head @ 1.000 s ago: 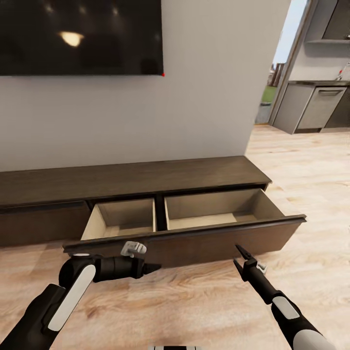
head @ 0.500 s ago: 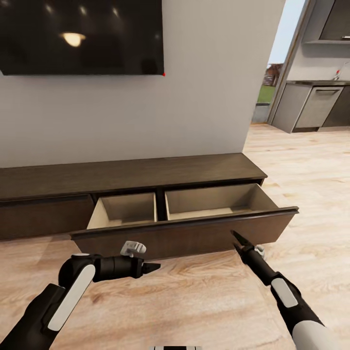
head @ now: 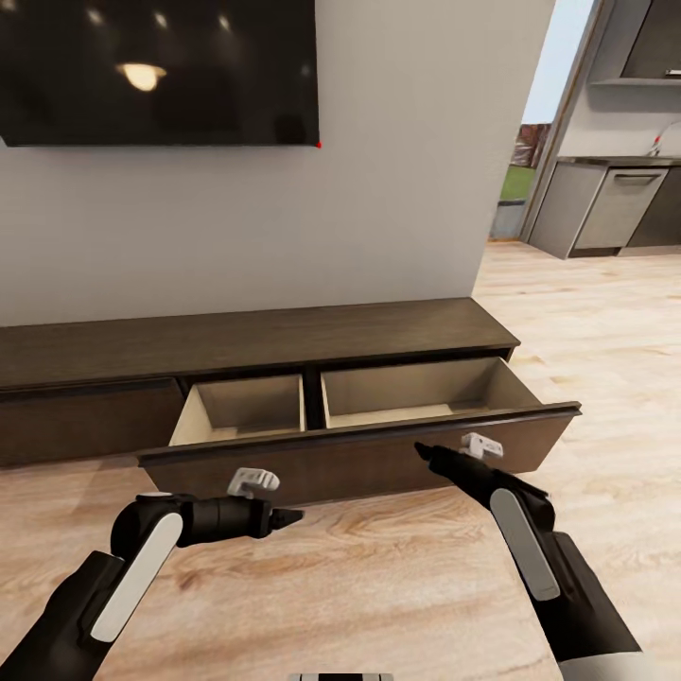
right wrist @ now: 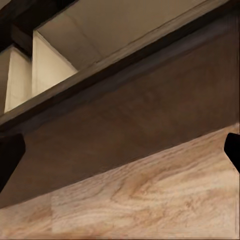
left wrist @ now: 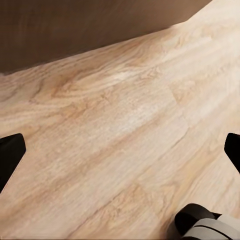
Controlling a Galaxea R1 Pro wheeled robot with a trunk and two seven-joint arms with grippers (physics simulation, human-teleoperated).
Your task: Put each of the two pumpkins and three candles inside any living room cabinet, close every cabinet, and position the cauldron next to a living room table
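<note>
While I look down from the head camera, the cabinet (head: pixel 265 342) runs along the far wall: a long, low unit of dark-brown wood with a flat matte top. One wide drawer (head: pixel 359 430) stands pulled out toward me, its flat handle-less front dark, its inside pale wood split into two compartments by a dark divider. Both compartments hold nothing that I can see. Below, the floor (head: pixel 378 577) is light, glossy wood plank with strong grain.

My left arm reaches in from the near left, forearm bent across, and its gripper (head: pixel 282 518) points right, just above the floor and near the drawer front. In the left wrist view its two dark fingers (left wrist: pixel 11 152) sit wide apart at the frame's edges over bare planks.

My right arm stretches forward from the near right; its gripper (head: pixel 426 453) points at the drawer front, close to it. In the right wrist view the fingers (right wrist: pixel 10 155) are likewise spread, framing the drawer's dark face and pale interior.
</note>
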